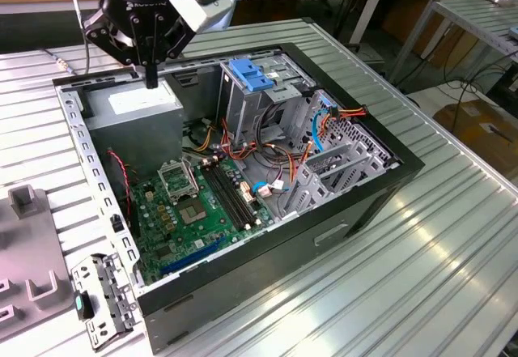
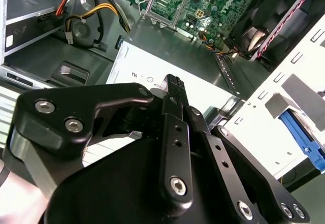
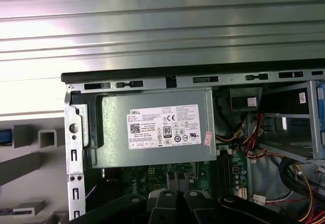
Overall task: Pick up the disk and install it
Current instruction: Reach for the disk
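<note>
We're at the pick-up step: tool [image 1: 151, 78] pinched shut and empty over the power supply [image 1: 129, 110], what looks like the disk [image 2: 311, 152] sits outside the case wall [image 1: 77, 140], so grabbing it needs opening up there.

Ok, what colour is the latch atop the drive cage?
Blue; the latch shows best in the exterior view.

A grey box [image 3: 112, 132] with a white sticker [image 3: 165, 126] sits inside the open computer case [image 3: 203, 71].
</note>
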Available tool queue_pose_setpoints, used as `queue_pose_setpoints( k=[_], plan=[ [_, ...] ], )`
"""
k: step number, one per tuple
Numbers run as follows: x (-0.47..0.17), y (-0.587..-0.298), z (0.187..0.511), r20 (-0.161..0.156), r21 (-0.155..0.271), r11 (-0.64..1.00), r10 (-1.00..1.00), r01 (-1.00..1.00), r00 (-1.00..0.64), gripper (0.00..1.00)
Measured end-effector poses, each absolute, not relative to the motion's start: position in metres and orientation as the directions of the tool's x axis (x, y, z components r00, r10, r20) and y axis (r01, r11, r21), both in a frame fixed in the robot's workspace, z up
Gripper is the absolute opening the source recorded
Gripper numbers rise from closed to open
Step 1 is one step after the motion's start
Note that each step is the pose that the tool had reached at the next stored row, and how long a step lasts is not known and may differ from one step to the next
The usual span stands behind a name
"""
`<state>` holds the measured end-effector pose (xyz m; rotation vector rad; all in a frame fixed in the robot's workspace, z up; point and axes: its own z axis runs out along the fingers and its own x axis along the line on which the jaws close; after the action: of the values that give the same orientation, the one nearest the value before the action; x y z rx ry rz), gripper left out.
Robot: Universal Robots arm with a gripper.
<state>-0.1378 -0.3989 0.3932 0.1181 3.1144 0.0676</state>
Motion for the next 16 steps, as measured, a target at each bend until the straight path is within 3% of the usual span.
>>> queue_pose_setpoints(
  k=[16],
  plan=[
    [-0.1446,-0.3989,0.3931,-0.02,0.044,0.996,0.076,0.075,-0.997,0.11]
  ],
)
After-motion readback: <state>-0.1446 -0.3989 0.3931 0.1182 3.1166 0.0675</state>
